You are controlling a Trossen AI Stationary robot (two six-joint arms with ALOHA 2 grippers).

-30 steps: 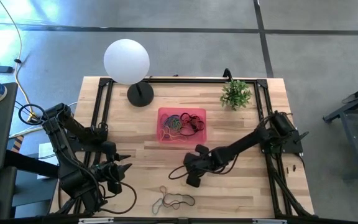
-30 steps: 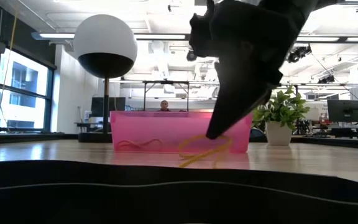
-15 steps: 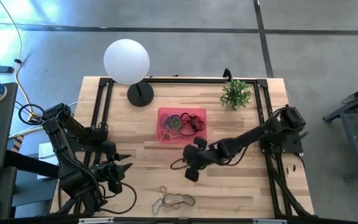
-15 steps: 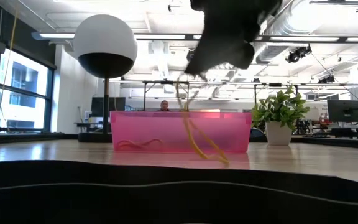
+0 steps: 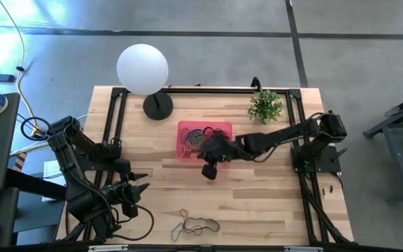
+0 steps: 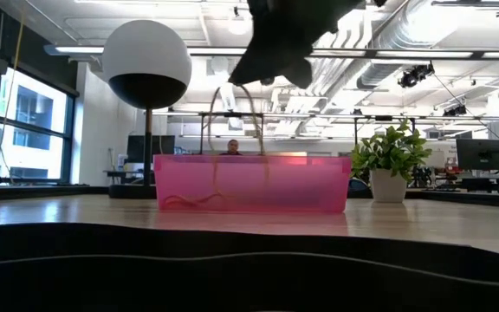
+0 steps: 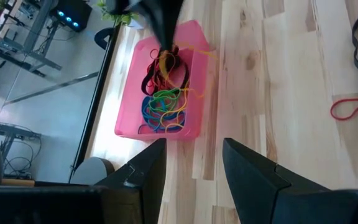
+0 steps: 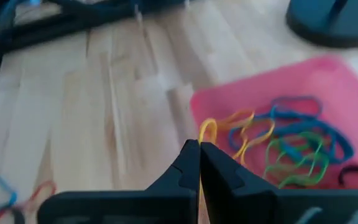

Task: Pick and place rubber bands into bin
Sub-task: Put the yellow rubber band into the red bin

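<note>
Hovering over the near edge of the bin (image 5: pixel 224 129), center of the high frame, I see the right gripper (image 5: pixel 209 166) with fingers pinched together on a yellow rubber band (image 8: pixel 207 132). In the low view that band (image 6: pixel 232 130) hangs as a loop from the gripper (image 6: pixel 267 74) at top center, dangling over the pink tray (image 6: pixel 251 183). The tray already holds a tangle of rubber bands (image 7: pixel 163 102) in green, blue, red and black. More loose bands (image 5: pixel 196 225) lie on the table (image 5: pixel 271 203) at bottom center of the high frame. The left gripper (image 5: pixel 140 189) waits at lower left, fingers spread apart, holding nothing.
</note>
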